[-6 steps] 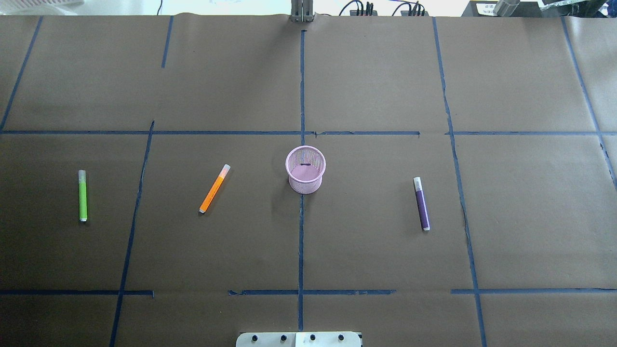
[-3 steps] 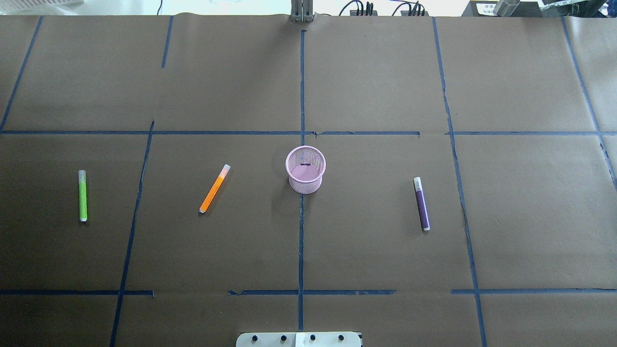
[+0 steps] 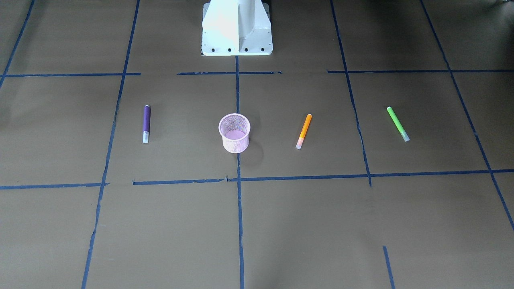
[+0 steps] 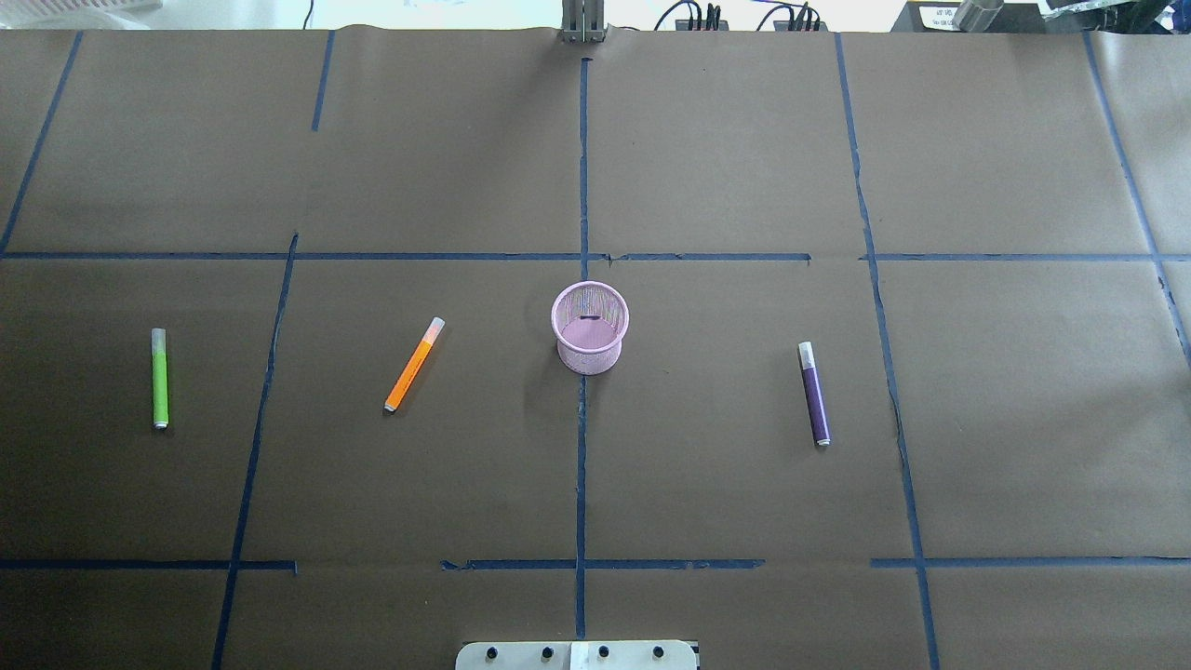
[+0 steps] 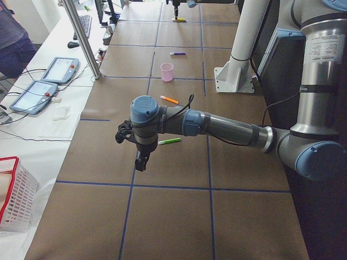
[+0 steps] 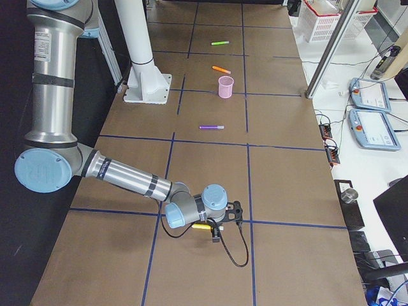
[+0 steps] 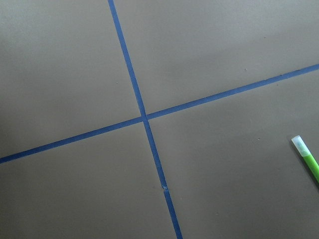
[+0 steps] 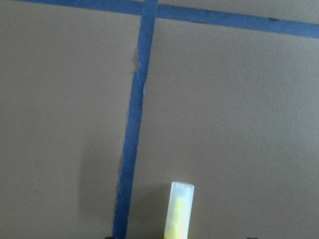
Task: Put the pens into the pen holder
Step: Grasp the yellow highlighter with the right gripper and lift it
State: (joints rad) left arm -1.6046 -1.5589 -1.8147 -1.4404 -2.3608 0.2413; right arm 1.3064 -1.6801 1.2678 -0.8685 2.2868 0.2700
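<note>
Yellow first: spotted yellow pen at right fingers; those were open, could not tell left fingers' opening. Risked nudging it into rolling.

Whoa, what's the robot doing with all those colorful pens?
It is gathering pens into the pink pen holder, which looks empty so far. The green pen, orange pen and purple pen lie on the table. The right gripper is down at a yellow pen, still open, and the left gripper hangs near the green pen.
</note>
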